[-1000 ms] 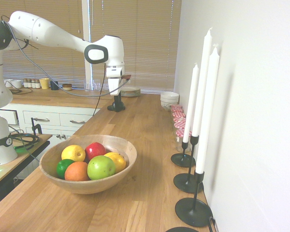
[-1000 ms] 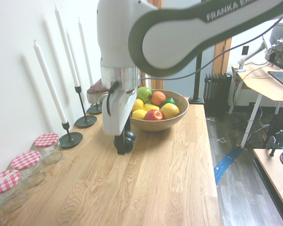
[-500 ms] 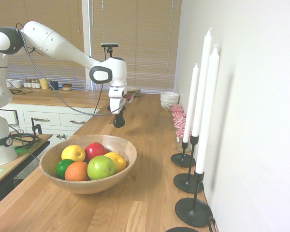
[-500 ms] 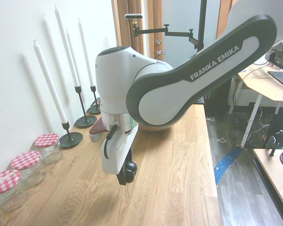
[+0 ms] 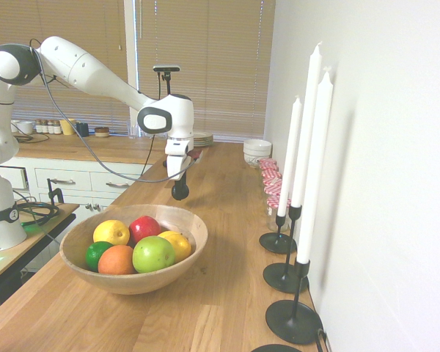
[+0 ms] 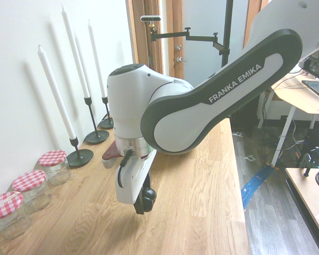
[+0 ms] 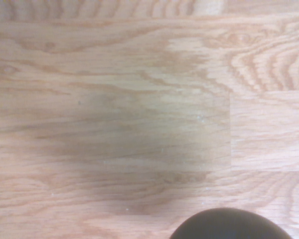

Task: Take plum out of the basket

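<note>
The basket (image 5: 193,222), a wide wooden bowl, stands on the wooden counter in the first exterior view. It holds a red apple, a green apple, lemons, an orange and a lime. In the second exterior view the arm hides it. My gripper (image 5: 180,188) hangs beyond the basket, a little above the counter, and is shut on the plum (image 5: 180,195), a small, almost black ball. The second exterior view shows the gripper (image 6: 143,200) and the plum (image 6: 149,195) close over the bare wood. In the wrist view the plum (image 7: 230,225) is a dark dome at the edge.
Tall white candles in black holders (image 5: 293,320) line the wall. Jars with red checked lids (image 6: 53,164) stand further along it. White stacked bowls (image 5: 257,152) and plates (image 5: 199,138) sit at the counter's far end. The counter's open edge (image 6: 239,180) faces the room.
The arm has come down, carrying the plum from well above the counter to just over the wood. In the second exterior view it now covers the basket.
</note>
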You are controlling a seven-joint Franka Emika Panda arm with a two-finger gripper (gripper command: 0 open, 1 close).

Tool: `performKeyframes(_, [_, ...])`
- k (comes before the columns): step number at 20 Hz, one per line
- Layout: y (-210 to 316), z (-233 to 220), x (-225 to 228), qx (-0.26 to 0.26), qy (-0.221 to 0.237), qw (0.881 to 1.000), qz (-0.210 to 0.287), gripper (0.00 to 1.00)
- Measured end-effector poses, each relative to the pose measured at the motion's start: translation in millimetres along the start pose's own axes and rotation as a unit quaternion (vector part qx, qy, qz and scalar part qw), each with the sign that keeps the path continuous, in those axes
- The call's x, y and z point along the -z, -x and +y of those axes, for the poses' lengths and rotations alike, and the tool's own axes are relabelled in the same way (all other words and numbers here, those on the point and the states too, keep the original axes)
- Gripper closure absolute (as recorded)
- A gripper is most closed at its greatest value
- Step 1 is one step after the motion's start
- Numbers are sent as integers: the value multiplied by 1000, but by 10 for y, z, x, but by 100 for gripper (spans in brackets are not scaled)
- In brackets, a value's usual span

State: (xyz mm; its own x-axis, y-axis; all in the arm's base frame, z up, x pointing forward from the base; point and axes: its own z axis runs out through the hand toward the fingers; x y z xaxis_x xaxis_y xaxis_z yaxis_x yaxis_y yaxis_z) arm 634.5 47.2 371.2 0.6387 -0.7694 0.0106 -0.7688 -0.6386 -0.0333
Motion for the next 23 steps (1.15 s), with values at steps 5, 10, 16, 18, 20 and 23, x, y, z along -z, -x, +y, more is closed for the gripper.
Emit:
performKeyframes(5, [-14, -7, -94, -1, 2, 1000, -2, 0])
performKeyframes(10, [-13, -9, -124, -1, 3, 1000, -3, 0])
performKeyframes(16, [-11, -12, -149, -4, 2, 1000, -8, 0])
performKeyframes(18, [-12, -11, -163, -5, 3, 1000, -9, 0])
performKeyframes(20, [-12, -11, -172, -5, 3, 1000, -9, 0])
performKeyframes(23, [-12, -11, -174, -5, 3, 1000, -9, 0])
